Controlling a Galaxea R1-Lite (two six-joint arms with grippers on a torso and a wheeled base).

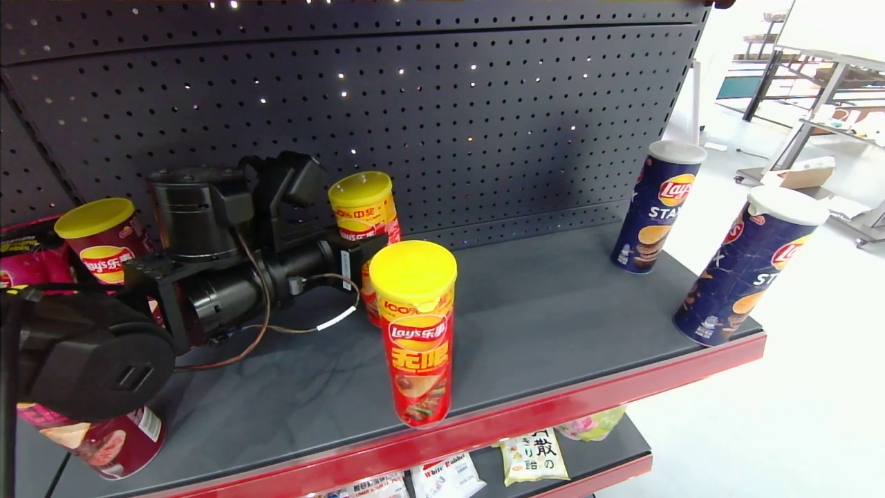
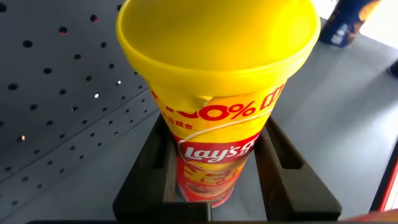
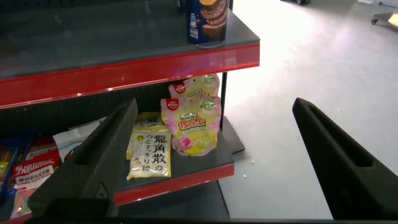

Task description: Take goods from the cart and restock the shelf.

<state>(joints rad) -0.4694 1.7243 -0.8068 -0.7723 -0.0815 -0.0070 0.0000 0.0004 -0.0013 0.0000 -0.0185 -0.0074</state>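
A red chip can with a yellow lid (image 1: 361,205) stands at the back of the dark shelf (image 1: 539,325). My left gripper (image 1: 365,257) is shut on it around the middle. In the left wrist view the can (image 2: 211,93) sits between both fingers (image 2: 149,177), which press its sides. A second red can (image 1: 415,332) stands near the shelf's front edge, just in front of the held one. My right gripper (image 3: 214,109) hangs open and holds nothing, level with the lower shelf (image 3: 180,177).
Two blue cans (image 1: 657,207) (image 1: 750,266) stand at the shelf's right end. Another red can (image 1: 104,238) is at the far left, and one more (image 1: 104,439) sits under my left arm. Snack bags (image 3: 189,124) lie on the lower shelf. Open floor lies to the right.
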